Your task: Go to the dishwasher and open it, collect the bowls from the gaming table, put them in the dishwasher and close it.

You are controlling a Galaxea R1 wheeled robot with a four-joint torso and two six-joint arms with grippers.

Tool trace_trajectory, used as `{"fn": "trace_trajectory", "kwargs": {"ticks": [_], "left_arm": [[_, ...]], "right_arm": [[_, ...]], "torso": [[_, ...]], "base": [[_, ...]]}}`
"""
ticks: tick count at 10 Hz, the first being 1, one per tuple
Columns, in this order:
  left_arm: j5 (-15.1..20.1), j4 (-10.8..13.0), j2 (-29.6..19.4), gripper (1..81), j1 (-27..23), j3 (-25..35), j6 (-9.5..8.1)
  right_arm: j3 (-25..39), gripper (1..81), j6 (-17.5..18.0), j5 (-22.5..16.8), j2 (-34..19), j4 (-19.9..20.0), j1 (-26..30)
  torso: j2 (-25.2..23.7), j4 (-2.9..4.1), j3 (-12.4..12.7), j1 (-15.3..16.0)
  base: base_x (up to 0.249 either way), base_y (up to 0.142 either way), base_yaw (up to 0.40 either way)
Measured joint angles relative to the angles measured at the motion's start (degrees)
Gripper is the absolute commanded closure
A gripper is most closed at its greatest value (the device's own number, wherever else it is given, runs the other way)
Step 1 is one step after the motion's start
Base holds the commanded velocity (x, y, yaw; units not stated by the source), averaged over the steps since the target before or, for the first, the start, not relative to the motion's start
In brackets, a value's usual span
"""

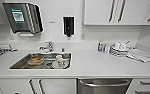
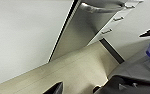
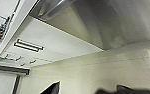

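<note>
The robot stands square to the kitchen counter [image 1: 96,65], and the dishwasher [image 1: 103,86] sits right below its near edge, brushed steel front shut, one horizontal bar handle [image 1: 104,83] across the top. Both wrist views look along that steel door from low down: the handle [image 2: 101,9] from the left arm's side, the door [image 3: 121,22] from the right. A dark tip pokes into each wrist view, but I cannot tell whether either arm's fingers are spread or pressed together.

Risks, as I judge them: the white cabinet doors just left of the dishwasher carry two upright dark handles [image 1: 36,86], and drawers on the right have their own bars [image 1: 147,82], so a reach could land on the wrong handle. A pull that misses the bar's middle may slip off the smooth steel.

Counted: one sink [image 1: 21,65] holding a brownish container [image 1: 35,60] and one mug [image 1: 59,60]; one tap [image 1: 49,46]; one paper towel dispenser [image 1: 22,17]; one dark soap dispenser [image 1: 68,25]; one stack of white dishes [image 1: 119,48]. The bowls and gaming table aren't here.
</note>
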Motion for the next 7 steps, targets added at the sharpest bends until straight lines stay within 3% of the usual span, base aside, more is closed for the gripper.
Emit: {"fn": "trace_trajectory", "kwargs": {"ticks": [2, 7], "left_arm": [[0.33, -0.06, 0.17, 1.0, 0.01, -0.1, 0.0], [0.49, -0.06, 0.88, 1.0, 0.01, -0.74, -0.02]], "right_arm": [[0.35, 1.0, 3.88, -0.11, 0.0, 0.22, 1.6], [-0.85, 1.0, 17.3, -3.58, 0.98, 0.4, 8.24]], "torso": [[-3.63, 0.0, 0.0, 2.25], [-4.52, 0.0, 0.0, 2.76]], "base": [[0.0, 0.0, 0.0], [0.0, 0.0, 0.0]]}}
